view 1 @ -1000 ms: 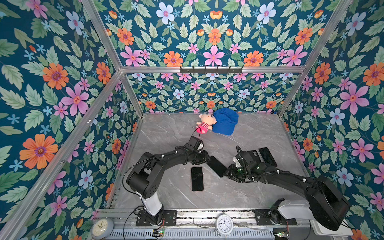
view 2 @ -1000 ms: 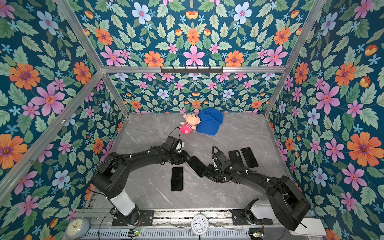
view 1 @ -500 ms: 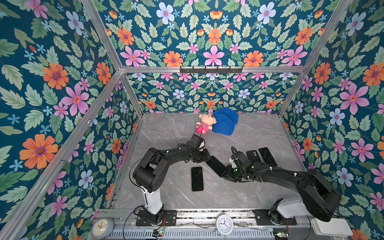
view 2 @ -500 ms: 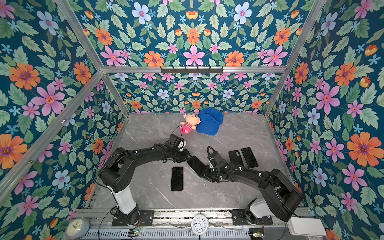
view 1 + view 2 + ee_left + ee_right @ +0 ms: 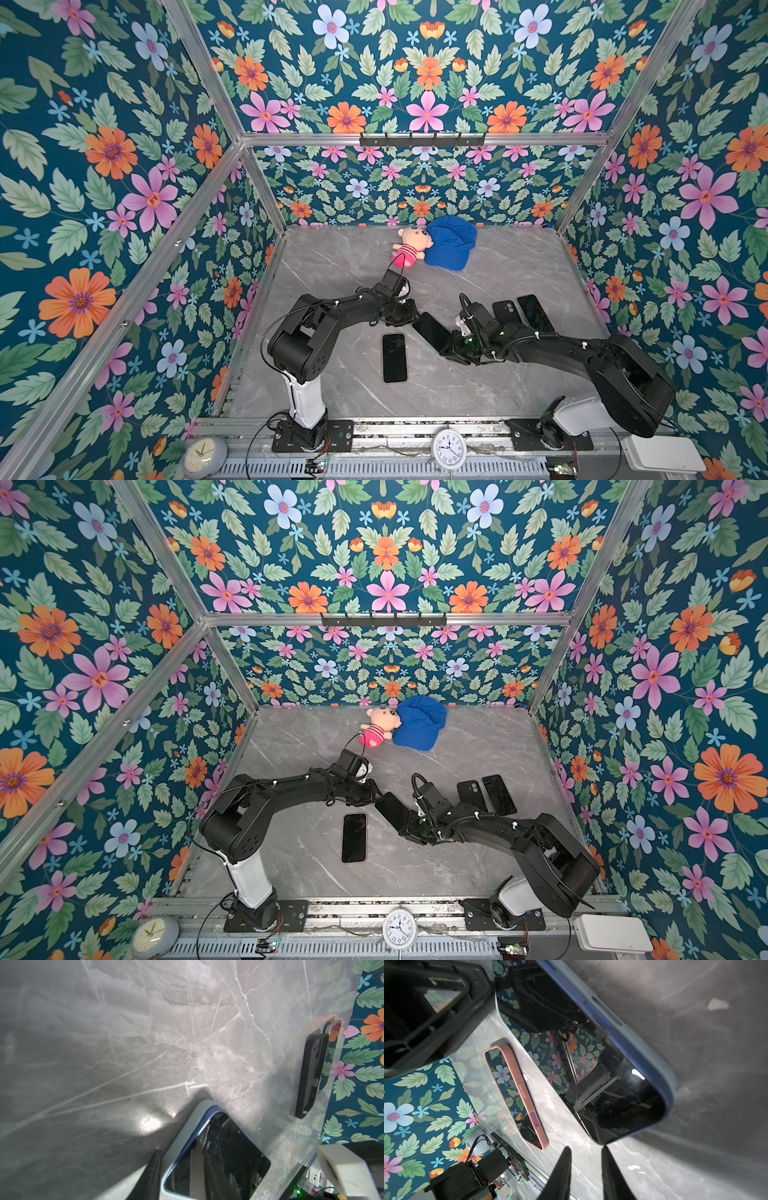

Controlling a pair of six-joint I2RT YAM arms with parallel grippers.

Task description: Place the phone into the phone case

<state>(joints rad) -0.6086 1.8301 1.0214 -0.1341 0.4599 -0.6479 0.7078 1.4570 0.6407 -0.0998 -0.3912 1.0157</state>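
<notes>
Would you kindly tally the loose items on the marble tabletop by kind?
Phones or phone cases: 4 (pink-edged phone, blue-edged phone, black camera-side-up phone or case, dark phone)
Plush doll: 1
Blue cap: 1
Total: 6

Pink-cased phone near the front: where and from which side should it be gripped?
Pinch the pink-cased phone across its long edges at mid-length, straight from above: it lies flat, screen up, on the table, so probably only its width fits the jaws.
</notes>
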